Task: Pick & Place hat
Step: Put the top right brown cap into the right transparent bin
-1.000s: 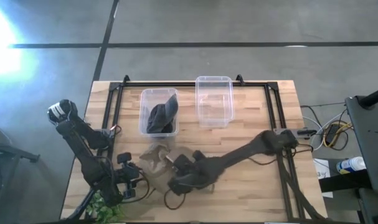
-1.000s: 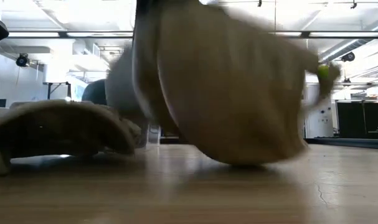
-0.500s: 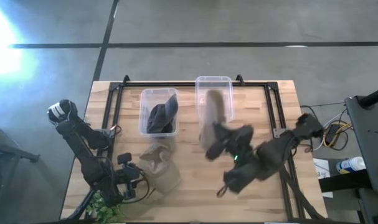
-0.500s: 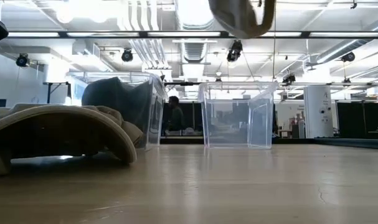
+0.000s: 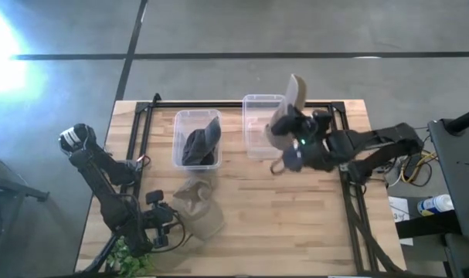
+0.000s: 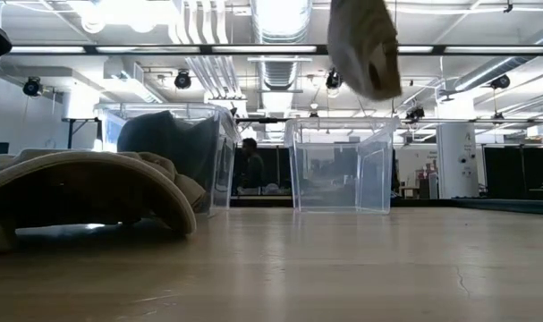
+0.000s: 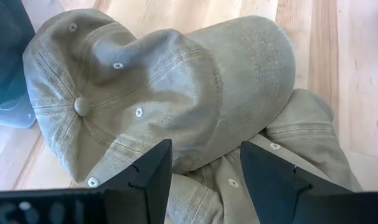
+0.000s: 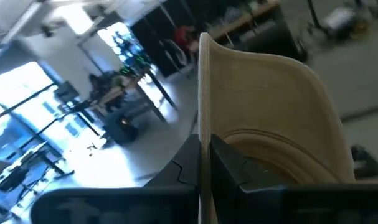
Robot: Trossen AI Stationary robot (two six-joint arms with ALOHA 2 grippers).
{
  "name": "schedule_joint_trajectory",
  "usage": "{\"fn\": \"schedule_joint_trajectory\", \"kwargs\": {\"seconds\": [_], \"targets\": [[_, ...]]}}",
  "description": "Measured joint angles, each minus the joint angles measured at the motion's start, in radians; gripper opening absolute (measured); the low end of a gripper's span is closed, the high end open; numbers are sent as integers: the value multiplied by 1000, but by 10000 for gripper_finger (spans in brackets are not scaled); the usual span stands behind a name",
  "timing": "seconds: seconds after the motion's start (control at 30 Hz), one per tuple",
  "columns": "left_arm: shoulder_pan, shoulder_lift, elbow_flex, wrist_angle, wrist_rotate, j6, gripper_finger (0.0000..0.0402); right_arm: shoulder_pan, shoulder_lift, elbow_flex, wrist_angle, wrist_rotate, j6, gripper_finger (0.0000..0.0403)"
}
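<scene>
My right gripper (image 5: 287, 133) is shut on a tan cap (image 5: 288, 108) and holds it high over the far right part of the table, above the clear right bin (image 5: 265, 127). In the low view the cap (image 6: 365, 45) hangs over that bin (image 6: 343, 165). Two more tan caps (image 5: 199, 205) lie in a pile near the table's near left part, crowns up (image 7: 157, 93). My left gripper (image 7: 204, 171) is open and waits just over this pile (image 5: 172, 224). A dark hat (image 5: 202, 145) sits inside the left bin. My right gripper pinches the tan cap's brim (image 8: 201, 106) between its two fingers (image 8: 229, 165); the brim stands edge-on in the wrist view. The cap is lifted clear of the table and the bin, with its crown (image 6: 369, 63) hanging below the hold.
Two clear bins (image 5: 195, 139) stand side by side at the far middle of the table inside a black frame (image 5: 141, 123). Bare wood lies at the near right (image 5: 296, 224). A green plant (image 5: 130, 259) sits at the near left corner.
My right gripper has risen from the pile at the near left and swung toward the far right, carrying one tan cap with it. The cap has been lifted clear of the table and now hangs over the right bin. The other caps stayed in place.
</scene>
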Motion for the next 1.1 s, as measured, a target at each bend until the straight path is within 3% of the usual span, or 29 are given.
{"fn": "schedule_joint_trajectory", "kwargs": {"seconds": [0.1,0.27,0.37,0.6,0.8,0.9,1.1], "targets": [[1,0,0,-1,-1,2,184,-96,-5,-53,195,-116,-168,13],[2,0,0,-1,-3,11,184,-262,-3,-138,677,-440,-735,13],[2,0,0,-1,-3,2,184,-342,-12,-169,870,-594,-883,13],[2,0,0,0,-3,1,184,-416,-65,-286,912,-667,-702,13],[2,-1,0,1,-6,0,184,-426,-84,-540,1276,-739,-601,13],[2,-1,0,1,-6,-1,184,-436,-84,-656,1410,-725,-531,13],[2,-1,0,2,-6,-6,184,-420,-86,-785,1433,-632,-435,13]]}}
